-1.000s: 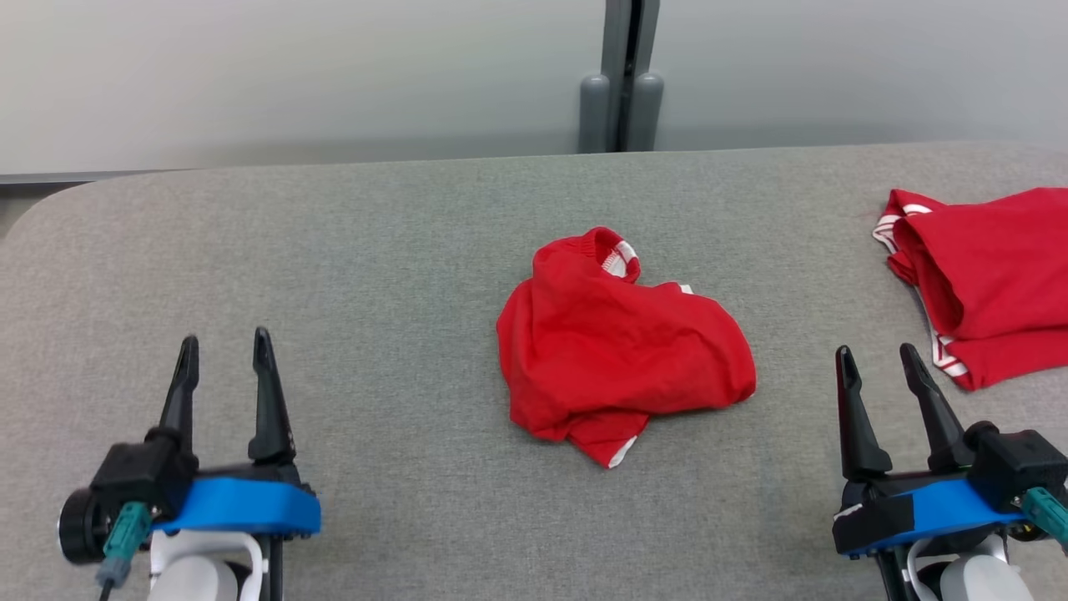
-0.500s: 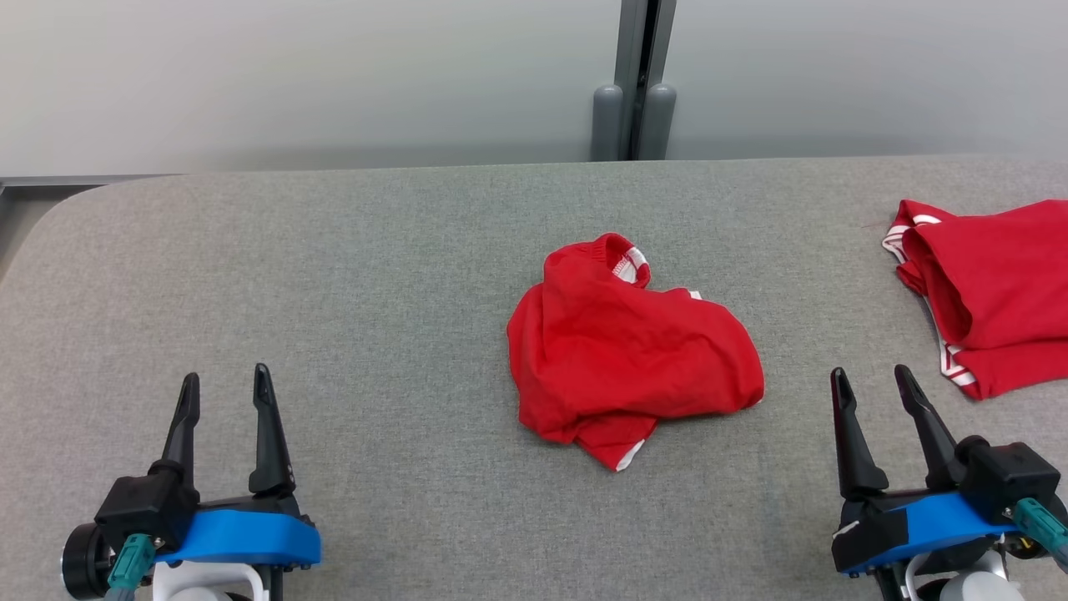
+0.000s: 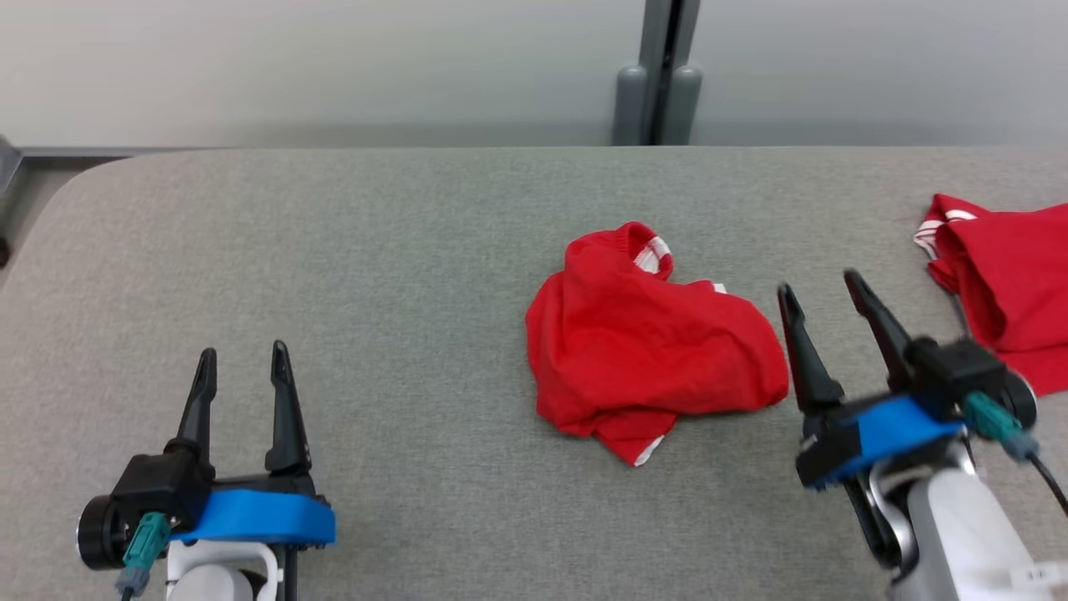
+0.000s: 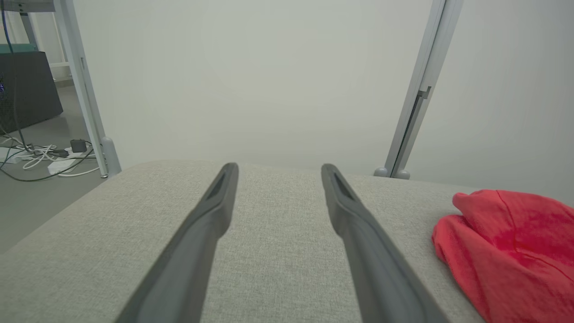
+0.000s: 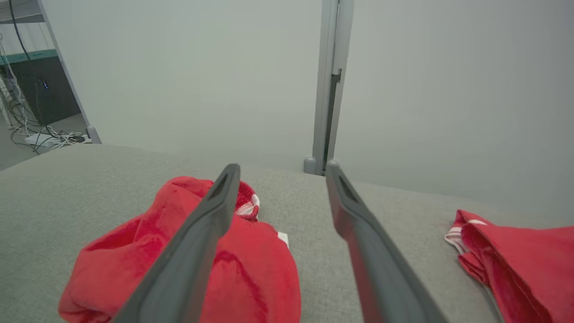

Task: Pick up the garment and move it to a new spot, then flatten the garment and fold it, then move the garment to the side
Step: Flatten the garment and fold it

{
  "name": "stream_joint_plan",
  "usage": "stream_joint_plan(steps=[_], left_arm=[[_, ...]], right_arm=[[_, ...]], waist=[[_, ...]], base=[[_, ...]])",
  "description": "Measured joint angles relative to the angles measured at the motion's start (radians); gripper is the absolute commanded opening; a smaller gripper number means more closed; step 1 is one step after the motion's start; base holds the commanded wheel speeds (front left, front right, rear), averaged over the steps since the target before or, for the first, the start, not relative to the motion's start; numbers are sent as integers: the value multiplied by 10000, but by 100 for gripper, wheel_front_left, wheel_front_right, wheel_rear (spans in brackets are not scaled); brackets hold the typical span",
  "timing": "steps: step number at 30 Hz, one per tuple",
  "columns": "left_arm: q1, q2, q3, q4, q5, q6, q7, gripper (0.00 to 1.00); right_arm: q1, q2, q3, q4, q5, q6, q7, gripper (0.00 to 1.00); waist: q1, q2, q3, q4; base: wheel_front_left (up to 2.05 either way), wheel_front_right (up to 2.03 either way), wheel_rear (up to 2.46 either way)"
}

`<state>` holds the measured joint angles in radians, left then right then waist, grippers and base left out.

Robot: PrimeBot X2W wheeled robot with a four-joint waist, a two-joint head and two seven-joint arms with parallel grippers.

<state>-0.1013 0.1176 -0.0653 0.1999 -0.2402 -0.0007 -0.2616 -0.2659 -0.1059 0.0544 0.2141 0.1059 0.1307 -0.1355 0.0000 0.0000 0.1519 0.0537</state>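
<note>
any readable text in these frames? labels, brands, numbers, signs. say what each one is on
No text can be read in any view.
Tiny dark marking on the right arm's pale forearm, near the bottom edge of the head view: too small to read.
The crumpled red garment and the second red garment: red with white striped trim, no print or tag showing.
The grey table: no markings.

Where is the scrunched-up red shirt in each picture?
Head view: the red garment sits in the centre, just left of the right end effector.
Left wrist view: garment at the lower right edge.
Right wrist view: garment lower left, partly behind one finger.
Shared landmark: the grey post behind the table.
</note>
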Motion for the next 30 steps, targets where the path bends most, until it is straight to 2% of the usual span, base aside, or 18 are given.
stream_joint_plan(steps=[5, 13, 14, 15, 22, 23, 24, 30], left_arm=[[-313, -245, -88, 86, 113, -148, 0, 100], [-627, -476, -63, 265, 182, -357, 0, 100], [-627, -476, -63, 265, 182, -357, 0, 100], [-655, -514, -48, 286, 217, -374, 0, 100], [-665, -604, 8, 380, 313, -466, 0, 100], [-672, -606, 4, 401, 322, -487, 0, 100], [-680, -610, 6, 412, 322, -489, 0, 100], [-698, -631, 144, 460, 384, -529, 0, 100]], right_arm=[[-1196, -401, 608, 711, -12, 0, 430, 100], [-1867, -1154, 1271, 2995, -54, 0, 961, 100], [-1867, -1154, 1271, 2995, -54, 0, 961, 100], [-1901, -1266, 1398, 3544, -29, 0, 991, 100], [-2295, -1404, 1975, 5223, 44, 0, 1062, 100], [-2365, -1365, 2023, 5367, 169, 0, 934, 37], [-2414, -1315, 2077, 5476, 313, -2, 790, 0], [-2865, -1277, 1726, 5774, 744, 0, -320, 0]], waist=[[0, 0, 249, 412], [1, 0, 664, 1151], [1, 0, 664, 1151], [1, 0, 759, 1291], [1, 0, 878, 1482], [0, 0, 868, 1484], [1, 0, 857, 1479], [1, 0, 721, 1284]], base=[[0, 0, 0], [0, 0, 0], [0, 0, 0], [0, 0, 0], [0, 0, 0], [0, 0, 0], [0, 0, 0], [0, 0, 0]])
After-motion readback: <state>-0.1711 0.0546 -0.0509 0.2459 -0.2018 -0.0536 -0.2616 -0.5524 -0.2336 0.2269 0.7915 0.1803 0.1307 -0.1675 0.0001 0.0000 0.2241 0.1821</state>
